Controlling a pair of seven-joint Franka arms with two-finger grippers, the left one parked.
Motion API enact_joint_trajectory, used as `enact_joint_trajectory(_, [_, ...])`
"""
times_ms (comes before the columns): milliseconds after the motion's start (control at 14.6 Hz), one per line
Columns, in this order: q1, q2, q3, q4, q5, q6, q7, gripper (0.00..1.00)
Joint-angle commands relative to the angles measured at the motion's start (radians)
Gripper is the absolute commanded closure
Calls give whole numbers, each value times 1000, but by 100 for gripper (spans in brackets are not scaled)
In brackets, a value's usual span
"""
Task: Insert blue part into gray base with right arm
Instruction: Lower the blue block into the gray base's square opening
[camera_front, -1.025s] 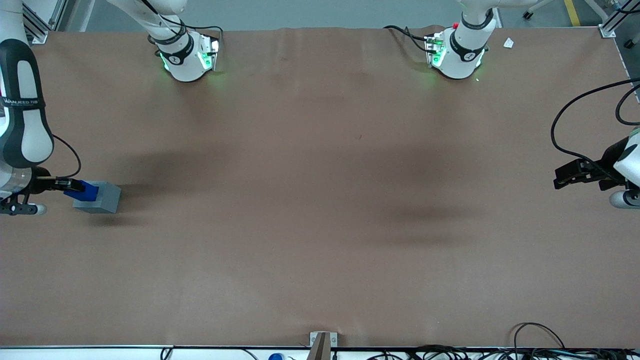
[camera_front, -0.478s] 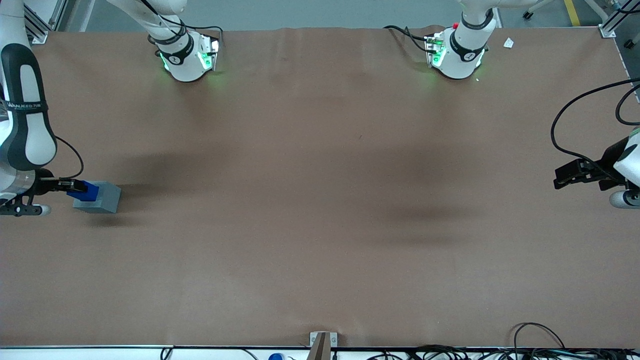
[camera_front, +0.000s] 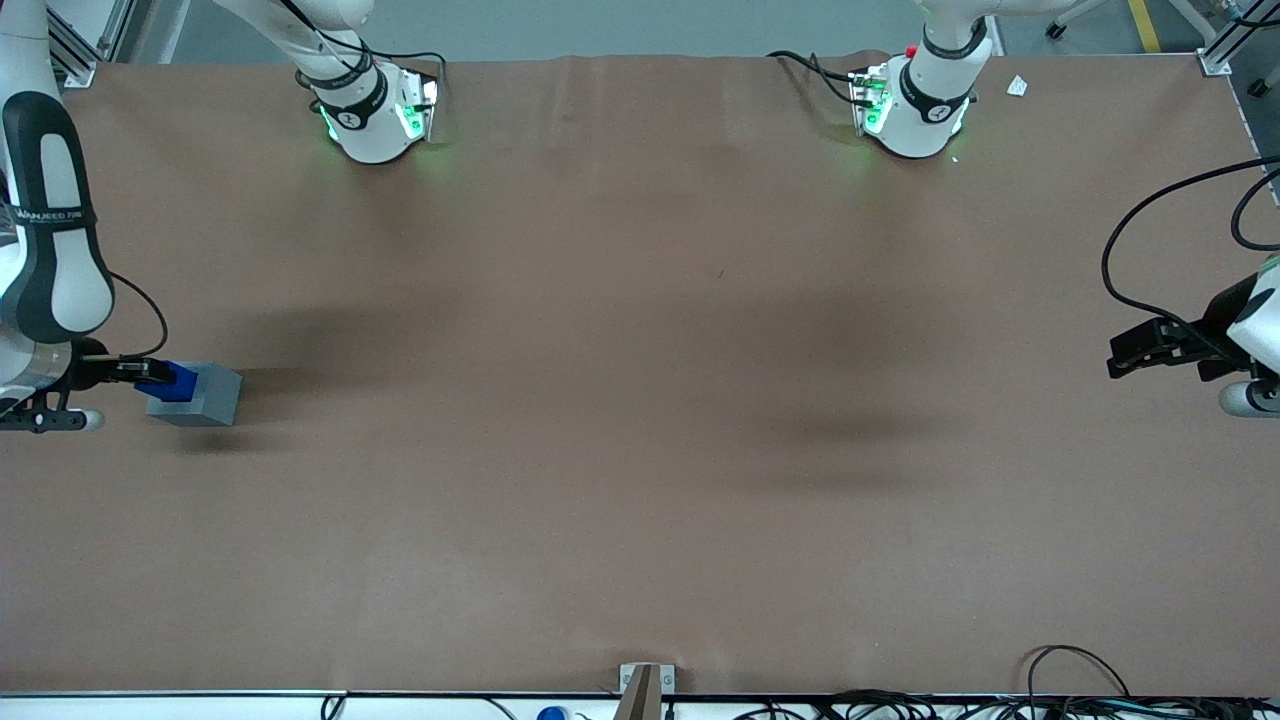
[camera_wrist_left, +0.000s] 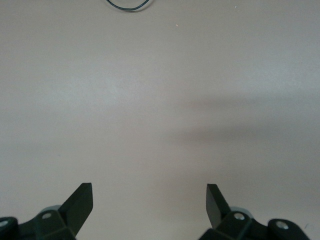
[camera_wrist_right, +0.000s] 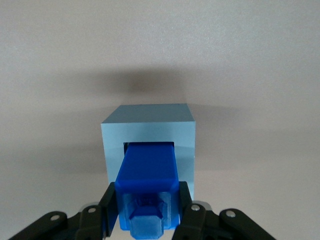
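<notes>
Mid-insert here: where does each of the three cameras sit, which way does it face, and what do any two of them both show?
Front view: high, facing the table and both arms; the gripper holds the blue part at the gray base.
Right wrist view: on the working arm, looking along the gripper, shut on the blue part entering the gray base.
Left wrist view: on the parked arm, facing bare table.
Front and right wrist views share part, base, gripper.
</notes>
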Motion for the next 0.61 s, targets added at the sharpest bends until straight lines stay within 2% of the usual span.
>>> enact_joint_trajectory(0, [-20,9,13,18,-9,-3,-16,22])
enact_joint_trajectory(68, [-20,9,13,18,-7,-3,-15,0])
enact_joint_trajectory(410, [-8,-2,15,31,-4,-26,-7,0])
enact_joint_trajectory(547, [6,-15,19,62,7,-111,4,0])
